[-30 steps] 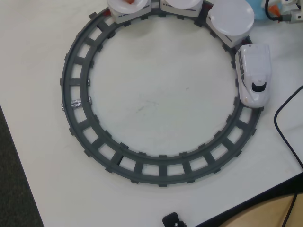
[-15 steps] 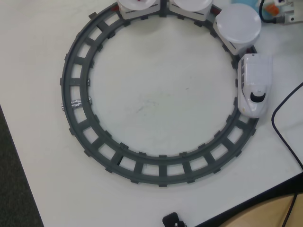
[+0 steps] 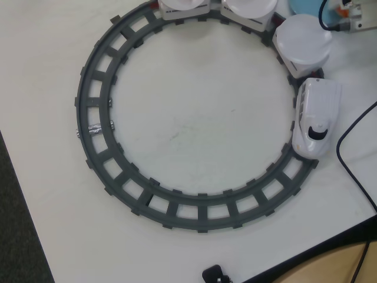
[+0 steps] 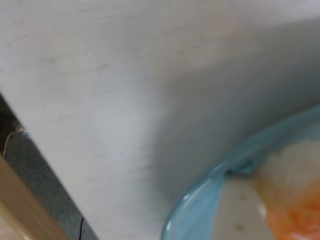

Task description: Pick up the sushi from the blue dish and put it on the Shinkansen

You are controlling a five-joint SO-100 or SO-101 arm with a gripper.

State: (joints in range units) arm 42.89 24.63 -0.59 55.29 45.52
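The wrist view is close and blurred. The blue dish's rim (image 4: 200,197) curves across the lower right, and the sushi (image 4: 295,195), white rice with an orange top, lies in it at the frame's corner. One pale finger (image 4: 235,210) of my gripper (image 4: 265,200) stands right beside the sushi; the other finger is hidden. In the overhead view only a corner of the blue dish (image 3: 303,7) and part of my arm (image 3: 349,8) show at the top right. The Shinkansen's nose car (image 3: 316,118) stands on the track's right side, pulling cars with empty white plates (image 3: 302,40).
The grey circular track (image 3: 94,135) fills the white table. Two more plate cars (image 3: 250,7) sit at the top edge. A black cable (image 3: 353,159) runs along the right. The table edge and dark floor (image 3: 17,224) are at left. A small black object (image 3: 215,274) lies at the bottom.
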